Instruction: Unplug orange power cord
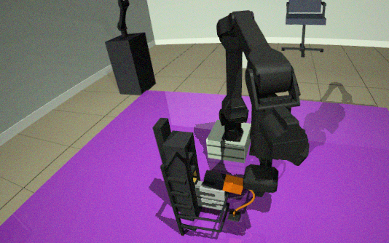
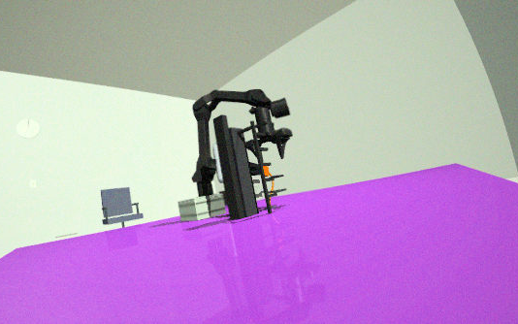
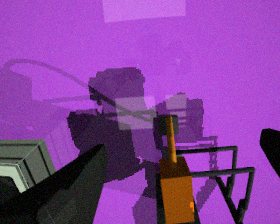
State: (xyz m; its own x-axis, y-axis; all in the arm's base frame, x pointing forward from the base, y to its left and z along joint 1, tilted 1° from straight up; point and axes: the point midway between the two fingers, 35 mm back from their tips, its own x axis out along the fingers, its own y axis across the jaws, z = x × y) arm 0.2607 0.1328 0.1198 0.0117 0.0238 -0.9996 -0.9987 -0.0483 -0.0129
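The orange plug (image 1: 234, 184) (image 2: 267, 171) (image 3: 176, 193) is out of the white-grey power strip (image 1: 210, 193) (image 3: 18, 163). It rests on a bar of the black rack (image 1: 181, 171) (image 2: 259, 160) (image 3: 232, 175), just right of the strip. Its orange cord (image 1: 248, 204) (image 2: 273, 184) (image 3: 169, 137) curves down to the purple mat (image 1: 336, 189). My gripper (image 2: 276, 145) (image 3: 184, 144) is open wide and hangs above the plug. The fingers stand apart on either side of it and touch neither plug, cord nor strip.
The arm's grey base block (image 1: 230, 148) (image 2: 199, 209) stands behind the rack. A tall black panel (image 2: 234, 170) forms the rack's back. A black pedestal (image 1: 130, 63) and a chair (image 1: 304, 16) (image 2: 117, 204) stand off the mat.
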